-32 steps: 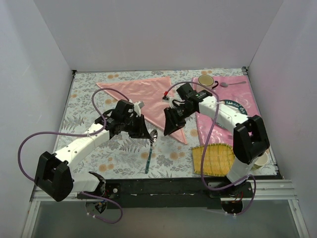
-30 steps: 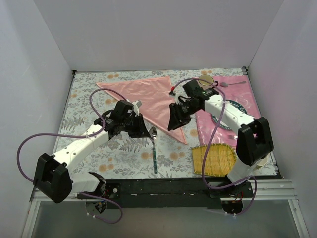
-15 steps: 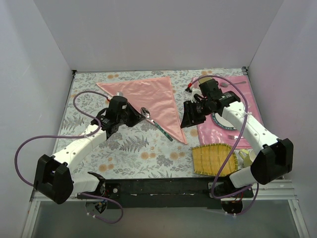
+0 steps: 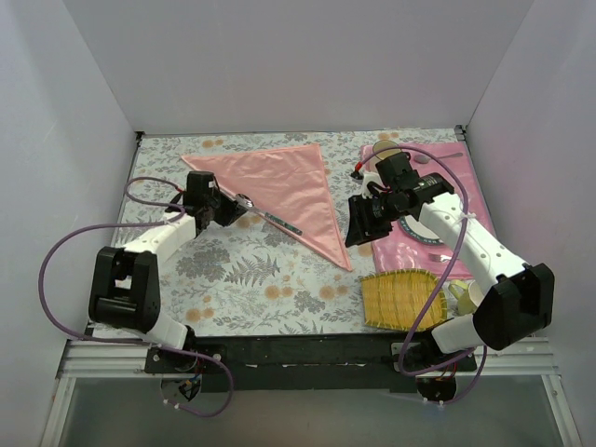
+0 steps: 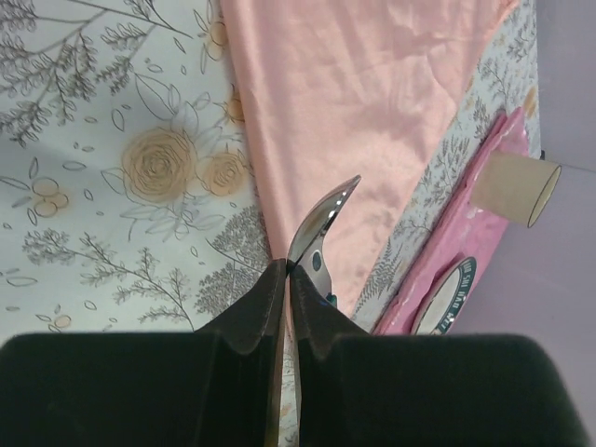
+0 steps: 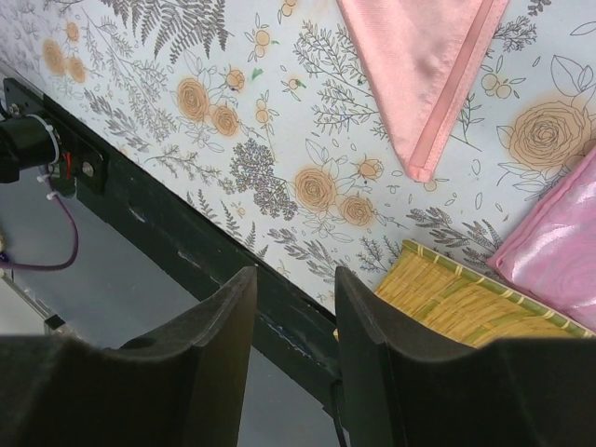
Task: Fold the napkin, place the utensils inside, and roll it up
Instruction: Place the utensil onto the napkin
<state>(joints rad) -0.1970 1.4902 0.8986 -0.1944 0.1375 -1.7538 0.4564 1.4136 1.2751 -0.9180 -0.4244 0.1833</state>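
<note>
The napkin (image 4: 284,182) lies folded into a salmon-pink triangle, its tip pointing toward the table front; it also fills the upper middle of the left wrist view (image 5: 372,112). My left gripper (image 4: 233,207) (image 5: 287,265) is shut on the spoon (image 4: 277,221) just behind its silver bowl (image 5: 321,219). The teal handle reaches right across the napkin's left edge. My right gripper (image 4: 359,223) (image 6: 293,279) hangs open and empty, right of the napkin's tip (image 6: 424,65), above the flowered tablecloth.
A deeper pink placemat (image 4: 438,177) (image 6: 559,251) at the right carries a plate (image 4: 438,223), a paper cup (image 4: 386,149) (image 5: 517,186) and an all-silver spoon (image 4: 438,156). A bamboo mat (image 4: 402,298) (image 6: 466,303) lies front right, by the black table edge (image 6: 186,251).
My left arm swung back and left, carrying the spoon from mid-table to the napkin's left edge. My right gripper drew off the napkin to the right, still open.
</note>
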